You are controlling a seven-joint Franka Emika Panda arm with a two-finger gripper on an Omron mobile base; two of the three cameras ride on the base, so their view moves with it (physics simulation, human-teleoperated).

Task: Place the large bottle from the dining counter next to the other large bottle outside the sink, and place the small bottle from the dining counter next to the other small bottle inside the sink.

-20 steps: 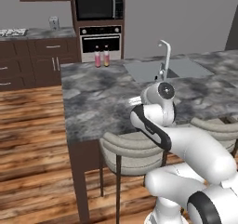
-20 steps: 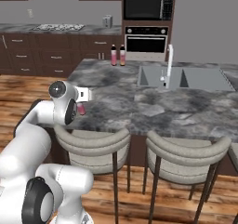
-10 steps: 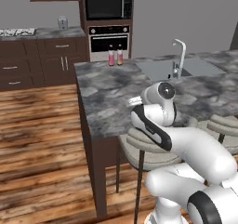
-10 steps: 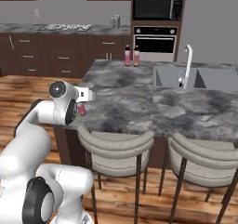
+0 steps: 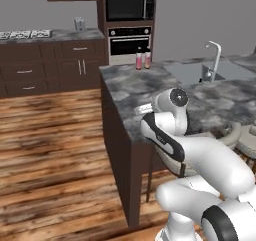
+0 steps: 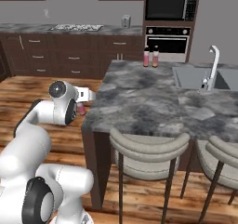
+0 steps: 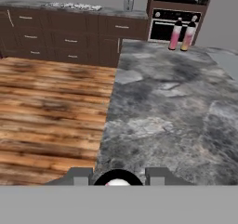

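— The whole room has slid past the base cameras in this last second. Did anything on the counter move?

— No, the base has driven left along the dining counter (image 6: 139, 97). The sink (image 6: 193, 77) and faucet (image 6: 213, 62) now sit further off to the right, and the arm is level with the counter's near corner.

— And the gripper (image 7: 117, 174)?

— Its fingers (image 7: 79, 175) are clamped on a held bottle (image 6: 81, 109), pinkish, hanging just off the counter's edge over the floor. In the hand view its dark cap sits between the tips. I cannot tell if it is the large or the small one.

— What stands by the oven?

— A pink bottle (image 6: 146, 58) and a second bottle (image 6: 155, 56), side by side at the far corner.

— So it is mid-carry?

— I would say so, though driving away from the sink, which lengthens the trip.
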